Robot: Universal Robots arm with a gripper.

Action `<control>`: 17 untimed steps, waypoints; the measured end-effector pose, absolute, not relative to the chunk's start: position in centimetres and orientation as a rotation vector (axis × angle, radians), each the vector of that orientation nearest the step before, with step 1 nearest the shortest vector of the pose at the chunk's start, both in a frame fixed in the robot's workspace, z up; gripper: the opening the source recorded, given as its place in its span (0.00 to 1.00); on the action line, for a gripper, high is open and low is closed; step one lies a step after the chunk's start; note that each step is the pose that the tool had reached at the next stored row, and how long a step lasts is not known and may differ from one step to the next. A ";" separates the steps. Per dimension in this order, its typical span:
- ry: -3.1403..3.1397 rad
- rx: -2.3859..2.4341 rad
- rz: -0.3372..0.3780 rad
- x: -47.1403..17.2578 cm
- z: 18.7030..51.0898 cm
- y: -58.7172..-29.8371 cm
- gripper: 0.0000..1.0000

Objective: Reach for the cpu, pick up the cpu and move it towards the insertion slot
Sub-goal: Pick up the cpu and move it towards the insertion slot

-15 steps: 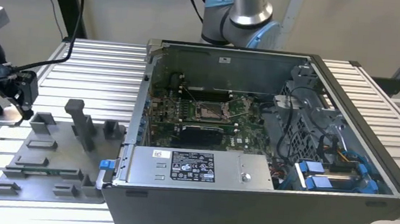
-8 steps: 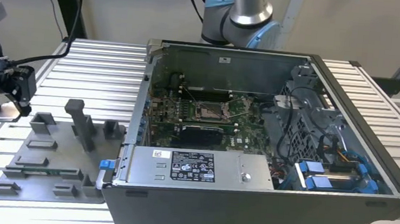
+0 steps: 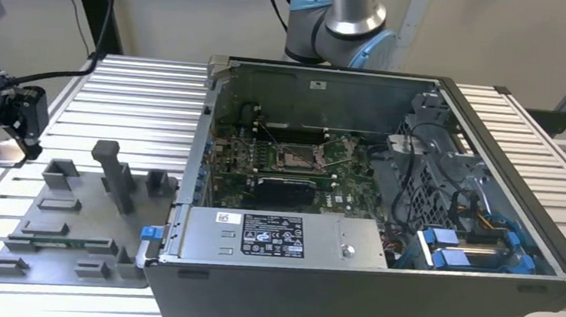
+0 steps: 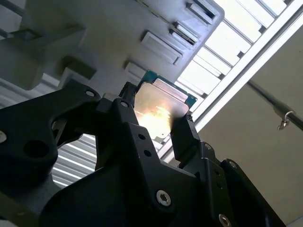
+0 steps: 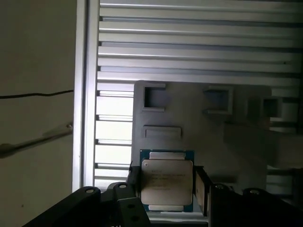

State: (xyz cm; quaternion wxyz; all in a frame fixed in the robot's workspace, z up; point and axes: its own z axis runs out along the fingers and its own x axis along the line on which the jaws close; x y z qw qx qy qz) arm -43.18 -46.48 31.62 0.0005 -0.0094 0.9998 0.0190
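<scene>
End effector (image 5: 166, 190) pinching the cpu (image 5: 166, 182), well apart from the insertion slot (image 3: 298, 157).

In both wrist views the 2 black fingers (image 4: 185, 137) are pressing against opposite edges of the cpu. Its silvery metal top is facing the cameras, with a thin green border showing around it. The grey fixture plate (image 5: 189, 118) with its moulded pockets is showing beyond the chip, lying on the slatted aluminium tabletop (image 3: 134, 107). In the exterior view the end effector is hanging at the exterior view's left edge, just beside the plate's far corner. The insertion slot is sitting inside the open computer case (image 3: 501, 247), on the green motherboard (image 3: 230, 161), towards the exterior view's right of the plate. Its shiny metal frame is ringing a dark centre. The arm's grey and blue joint (image 3: 341, 25) is rising behind the case.
</scene>
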 end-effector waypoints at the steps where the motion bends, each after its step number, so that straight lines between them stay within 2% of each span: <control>1: 3.140 -0.030 0.060 -43.2 31.7 -46.5 0.00; 17: 3.140 -0.030 0.060 -43.2 33.7 -46.5 0.00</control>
